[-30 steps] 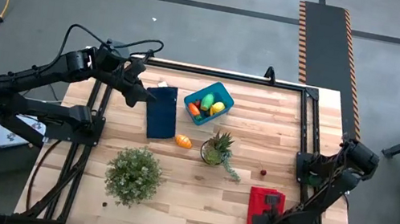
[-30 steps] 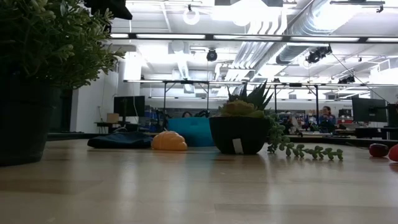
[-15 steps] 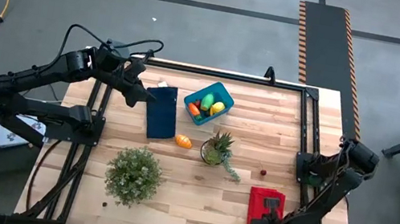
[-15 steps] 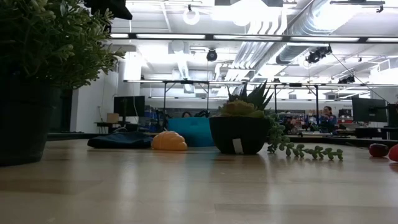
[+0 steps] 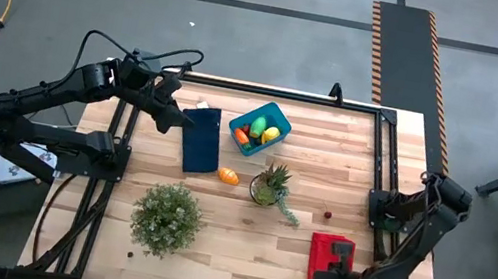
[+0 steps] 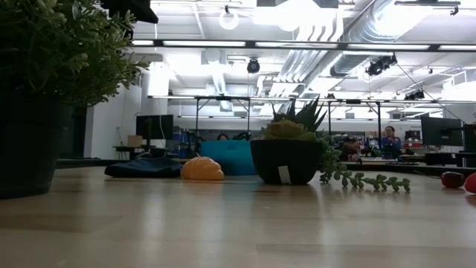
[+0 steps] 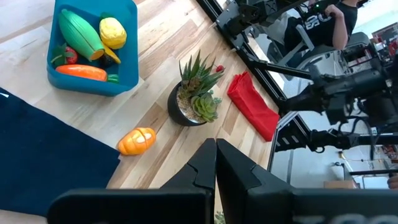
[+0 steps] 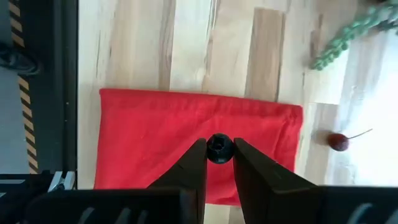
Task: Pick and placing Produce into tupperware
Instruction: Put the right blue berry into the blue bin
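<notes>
So the tabletop [image 5: 326,163] has a bushy plant [image 5: 167,215] near the front. The dark blue cloth [image 5: 201,140] lies under the left pincer [image 7: 215,163], whose fingers are pressed together with nothing in them. The red cloth [image 8: 186,137] sits below the right pincer [image 8: 219,163], which pinches a small dark round thing [image 8: 219,147]. The tupperware [image 5: 259,129] holds a green oval [image 7: 79,33], carrot [image 7: 81,72] and lemon [image 7: 113,32]; an orange oval [image 5: 229,176] lies just beside the blue cloth.

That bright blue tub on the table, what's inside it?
The blue tub holds a green oval, a yellow lemon, an orange carrot and a small red piece. Anything beneath them is covered. One orange piece lies outside on the table.
</notes>
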You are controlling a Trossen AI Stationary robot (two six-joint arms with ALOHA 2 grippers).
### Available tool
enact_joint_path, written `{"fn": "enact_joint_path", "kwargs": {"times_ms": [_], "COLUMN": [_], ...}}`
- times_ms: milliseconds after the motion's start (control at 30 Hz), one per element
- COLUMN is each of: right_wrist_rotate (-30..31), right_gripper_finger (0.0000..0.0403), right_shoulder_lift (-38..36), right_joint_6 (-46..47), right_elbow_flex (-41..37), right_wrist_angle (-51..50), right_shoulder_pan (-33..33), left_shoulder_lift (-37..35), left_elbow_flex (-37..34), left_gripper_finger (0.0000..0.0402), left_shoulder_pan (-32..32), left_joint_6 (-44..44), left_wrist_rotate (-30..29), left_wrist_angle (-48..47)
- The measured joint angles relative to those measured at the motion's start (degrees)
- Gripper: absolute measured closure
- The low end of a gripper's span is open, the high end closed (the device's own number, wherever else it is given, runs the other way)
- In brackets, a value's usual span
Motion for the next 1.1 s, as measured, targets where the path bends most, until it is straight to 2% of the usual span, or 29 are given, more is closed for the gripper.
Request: {"fn": "enact_joint_path", "kwargs": {"times_ms": [400,667,1100], "right_wrist_rotate": [2.2,3.3,2.9], "right_gripper_finger": [0.0352,0.0352,0.0352], "right_shoulder_lift": [0.0,-0.7,-11.7], "right_joint_6": [1.1,1.0,-2.8], "right_elbow_flex": [10.4,19.5,21.3], "right_wrist_angle": [-11.3,-17.5,-17.7], "right_shoulder_pan": [-0.2,-2.7,-10.9], "left_shoulder_lift": [0.0,0.0,0.0], "left_elbow_flex": [0.0,0.0,0.0], "left_gripper_finger": [0.0401,0.0401,0.0401], "left_shoulder_pan": [0.0,0.0,0.0], "left_joint_6": [0.0,0.0,0.0], "left_wrist_rotate": [1.6,2.0,2.5], "left_wrist_angle": [0.0,0.0,0.0]}}
